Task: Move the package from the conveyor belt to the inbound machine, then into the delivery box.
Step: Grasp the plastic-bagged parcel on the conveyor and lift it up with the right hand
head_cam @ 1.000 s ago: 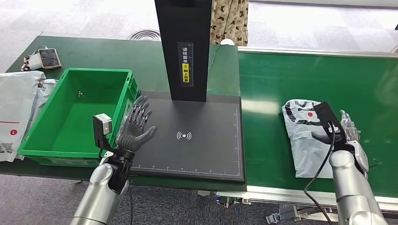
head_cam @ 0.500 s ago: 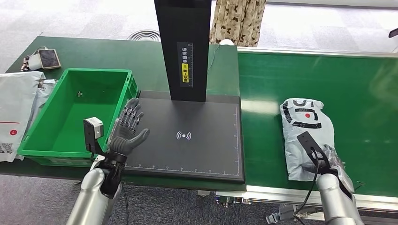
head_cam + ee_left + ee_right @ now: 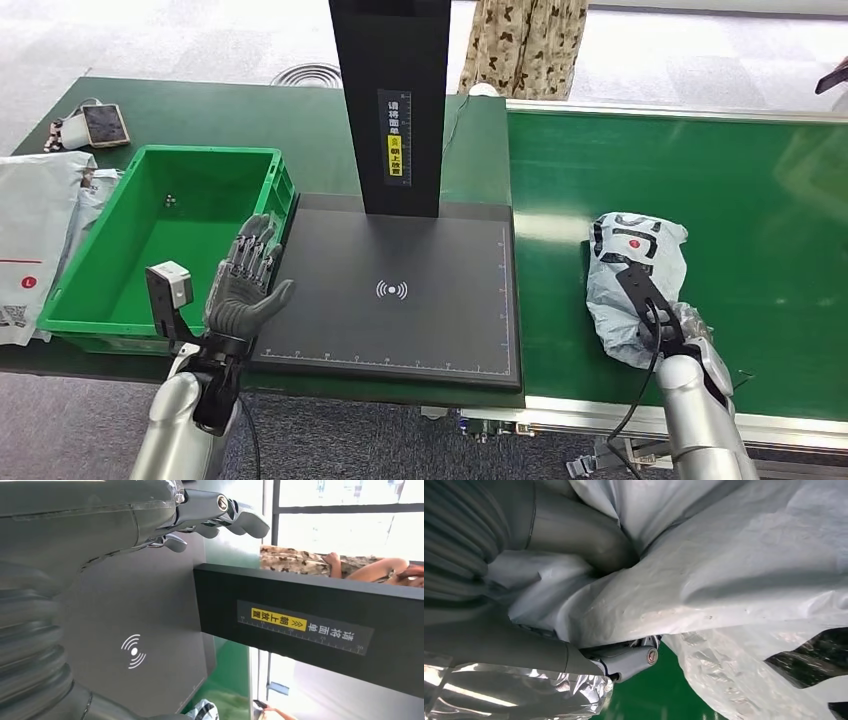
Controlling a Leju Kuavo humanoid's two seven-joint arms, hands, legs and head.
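1. Fingers of my right hand [image 3: 688,332] are closed into the crumpled grey plastic package [image 3: 632,283]; the right wrist view shows my thumb [image 3: 574,535] sunk into a fold of the film and a fingertip [image 3: 634,661] hooked under its edge.
2. That package with black and red print lies on the green conveyor belt [image 3: 780,200], near its front edge and right of the black inbound machine plate [image 3: 400,330]. Against a second ago it is more bunched up, and sits a little nearer the plate.
3. My right hand has drawn back toward me, from on top of the package to its near end.
4. My left hand [image 3: 245,290] holds nothing, its fingers apart and upright, above the near left corner of the plate, just beside the green plastic delivery box [image 3: 150,240]. It has slid left and toward me.
5. Behind the plate stands the black upright column [image 3: 395,100] with its yellow label.
6. White mail bags [image 3: 35,230] lie left of the box.
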